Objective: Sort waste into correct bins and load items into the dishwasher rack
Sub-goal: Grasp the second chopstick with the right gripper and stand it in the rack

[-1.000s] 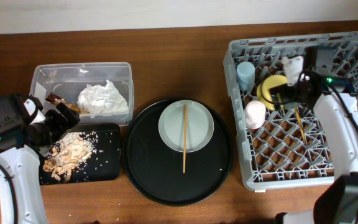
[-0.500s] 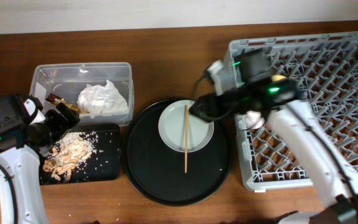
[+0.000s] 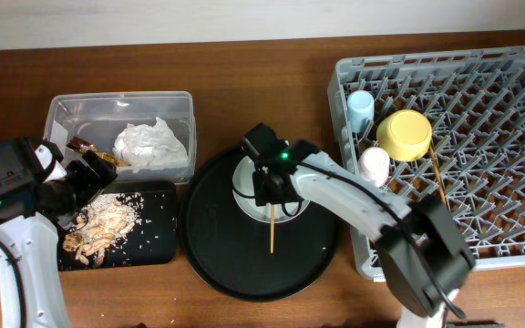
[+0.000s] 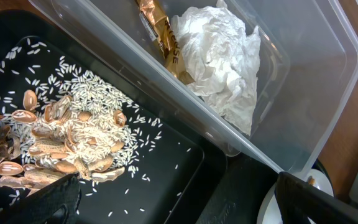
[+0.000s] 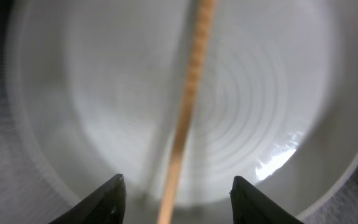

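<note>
from overhead: down on the white plate [image 3: 242, 193] with the right jaws, in the middle of the round black tray [image 3: 200, 251] on the bench. impossible to call open or shut from up here, buried under the wrist. poking out below, towards the tray's near rim: the last loose chopstick [image 3: 272, 235]. already in the dishwasher rack [image 3: 518, 262]: light-blue cup [image 3: 361, 109], pink cup [image 3: 374, 167], yellow bowl [image 3: 405, 135], and the other chopstick [image 3: 437, 178] lying across the grid. over on the left, napkin [image 3: 153, 144] and wrapper [image 3: 94, 150] in the clear tub [image 3: 62, 105], food scraps [image 3: 98, 223] on the shallow black tray [image 3: 158, 248].

left wrist view: left jaws spread wide and holding nothing, hanging above the scraps and the tub. no trouble brewing there.

right wrist view: right jaws parted, one fingertip [image 5: 98, 199] either side of the chopstick [image 5: 185, 118], not touching it yet, plate [image 5: 272, 93] right underneath. now the danger. thin, round, lying on slick glaze: likely to roll or squirt out sideways on an off-centre close. closing too low, a scrape on the plate and maybe a shove of it across the tray. gripped off its middle, likely to droop and swing, then snag on the rack wall or the pegs. and too blurred here to judge the true height over the plate.
</note>
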Robot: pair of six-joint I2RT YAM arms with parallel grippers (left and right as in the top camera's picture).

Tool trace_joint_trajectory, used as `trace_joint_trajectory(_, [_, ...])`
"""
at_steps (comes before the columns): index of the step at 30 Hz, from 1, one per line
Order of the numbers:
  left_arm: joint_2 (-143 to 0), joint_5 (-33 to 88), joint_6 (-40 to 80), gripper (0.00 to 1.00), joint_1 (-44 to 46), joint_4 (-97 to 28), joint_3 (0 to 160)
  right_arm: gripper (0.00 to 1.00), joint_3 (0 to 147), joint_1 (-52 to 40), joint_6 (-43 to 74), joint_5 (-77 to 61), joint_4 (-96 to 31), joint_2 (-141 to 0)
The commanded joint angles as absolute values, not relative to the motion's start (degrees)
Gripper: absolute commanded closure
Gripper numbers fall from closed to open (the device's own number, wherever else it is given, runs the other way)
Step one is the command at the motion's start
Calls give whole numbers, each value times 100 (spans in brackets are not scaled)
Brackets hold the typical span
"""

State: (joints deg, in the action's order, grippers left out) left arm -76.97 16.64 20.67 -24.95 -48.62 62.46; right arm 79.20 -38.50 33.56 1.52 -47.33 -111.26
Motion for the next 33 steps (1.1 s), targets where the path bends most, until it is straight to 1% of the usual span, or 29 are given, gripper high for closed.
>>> trace_joint_trajectory(1, [-7638,1669,2119,1,-2530,-4858,6252,52,7972,-3861,3503,316,-4683,-11386])
trace_joint_trajectory(2, [-7638,1669,2119,1,-2530,-4858,6252,58,7972,-3863,3505,296,-4665,-11408])
trace_joint_trajectory(4, [-7638,1667,2121,1,-2530,-4858,6252,77,7972,-3861,3503,213,-4622,-11415])
trace_joint_trajectory(5, [-7638,1667,2119,1,-2530,-4858,6252,79,7972,-3861,3503,196,-4609,-11415])
trace_joint_trajectory(9, [-7638,1669,2119,1,-2530,-4858,6252,81,7972,-3861,3500,198,-4624,-11415])
trace_joint_trajectory(17, [-7638,1667,2119,1,-2530,-4858,6252,80,7968,-3861,3505,198,-4512,-11524])
trace_joint_trajectory(22, [-7638,1669,2119,1,-2530,-4858,6252,82,7968,-3863,3568,167,-4497,-11568])
trace_joint_trajectory(24, [-7638,1669,2121,1,-2530,-4858,6252,86,7968,-3861,3568,172,-4517,-11568])
trace_joint_trajectory(26, [-7638,1667,2119,1,-2530,-4858,6252,94,7968,-3861,3568,172,-4517,-11568])
trace_joint_trajectory(27, [-7638,1667,2119,1,-2530,-4858,6252,96,7968,-3861,3568,167,-4517,-11568])
trace_joint_trajectory(30, [-7638,1669,2119,1,-2530,-4858,6252,96,8077,-3828,3387,-117,-4541,-11456])
trace_joint_trajectory(33, [-7638,1667,2119,1,-2530,-4858,6252,96,8667,-3634,3017,-82,-5052,-11076])
